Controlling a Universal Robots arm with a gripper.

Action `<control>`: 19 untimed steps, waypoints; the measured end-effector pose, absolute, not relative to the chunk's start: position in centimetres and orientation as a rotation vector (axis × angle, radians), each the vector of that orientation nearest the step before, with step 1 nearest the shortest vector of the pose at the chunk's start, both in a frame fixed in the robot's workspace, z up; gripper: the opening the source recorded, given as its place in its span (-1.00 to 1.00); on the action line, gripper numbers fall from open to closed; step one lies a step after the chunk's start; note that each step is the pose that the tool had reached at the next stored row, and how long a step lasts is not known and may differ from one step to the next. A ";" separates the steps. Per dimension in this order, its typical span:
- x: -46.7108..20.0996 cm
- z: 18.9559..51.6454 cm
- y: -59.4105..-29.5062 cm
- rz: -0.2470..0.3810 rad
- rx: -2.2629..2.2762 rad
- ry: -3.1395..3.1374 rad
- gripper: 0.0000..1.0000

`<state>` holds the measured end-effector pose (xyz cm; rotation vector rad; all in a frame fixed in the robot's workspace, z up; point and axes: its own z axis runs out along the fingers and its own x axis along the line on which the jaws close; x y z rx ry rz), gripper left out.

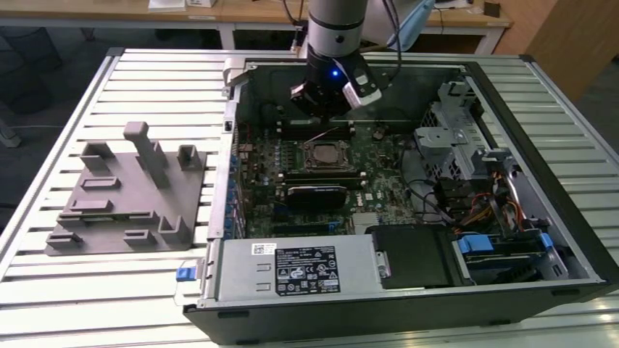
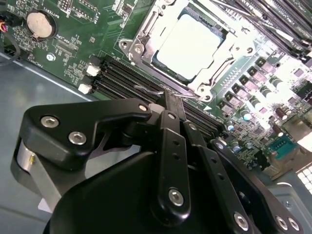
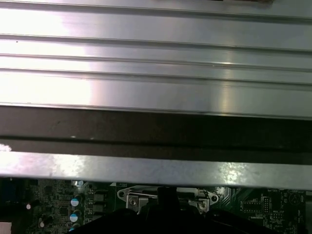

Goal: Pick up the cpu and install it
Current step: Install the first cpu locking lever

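Second wrist view: we see the cpu (image 2: 191,46) seated in its socket.
Gripper (image 2: 174,103): fingers together, empty.
Handling: we judge it light, stiff, fragile; take it by the edges.

From the exterior view, the open computer case (image 1: 541,167) lies on the slatted table (image 1: 58,290), with the fixture (image 1: 126,196) on the table at its nine o'clock. The motherboard (image 1: 382,174) lies inside the case. The cpu (image 1: 323,154) sits in its socket (image 2: 146,29) on that board. My gripper (image 1: 322,101) hangs at the cpu's twelve o'clock, just beside it.
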<state>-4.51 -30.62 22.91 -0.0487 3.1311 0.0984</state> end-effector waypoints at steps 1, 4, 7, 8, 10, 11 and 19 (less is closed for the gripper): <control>-4.5 22.9 -30.6 0.098 -0.049 3.131 -0.79; -4.3 22.8 -30.6 0.099 -0.049 3.131 -0.79; -4.1 22.8 -30.6 0.099 -0.052 3.131 -0.79; -4.0 22.7 -30.6 0.099 -0.053 3.131 -0.79; -4.0 22.7 -30.6 0.098 -0.056 3.131 -0.79; -3.9 22.6 -30.5 0.098 -0.057 3.131 -0.79; -3.4 22.0 -30.3 0.099 -0.069 3.131 -0.79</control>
